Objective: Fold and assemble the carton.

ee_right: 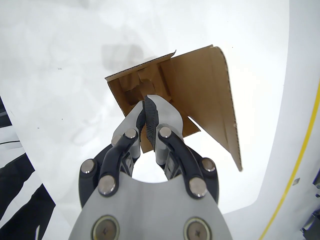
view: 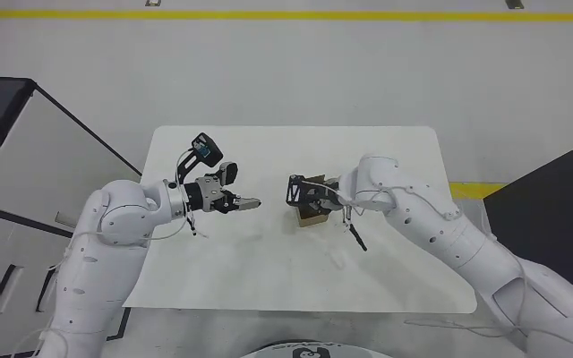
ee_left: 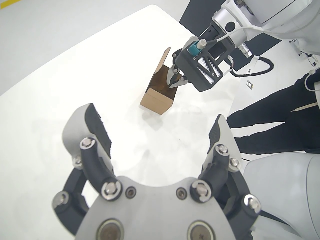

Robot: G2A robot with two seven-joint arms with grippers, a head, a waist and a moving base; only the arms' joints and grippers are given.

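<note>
Two pincers work over the white desk point(view: 385, 152), where the brown carton point(view: 312, 216) stands near the middle with its top open and one long flap raised from its rim. At that open rim the right pincer point(ee_right: 147, 103) is nearly shut, its fingertips reaching into the carton, with nothing between them. To the carton's left, and apart from it, the left pincer point(view: 254, 203) points toward the carton, spread wide and holding nothing.

place: robot lab or test hall | cues: white table point(view: 269, 152), grey floor point(view: 286, 72), yellow floor line point(view: 286, 15)
</note>
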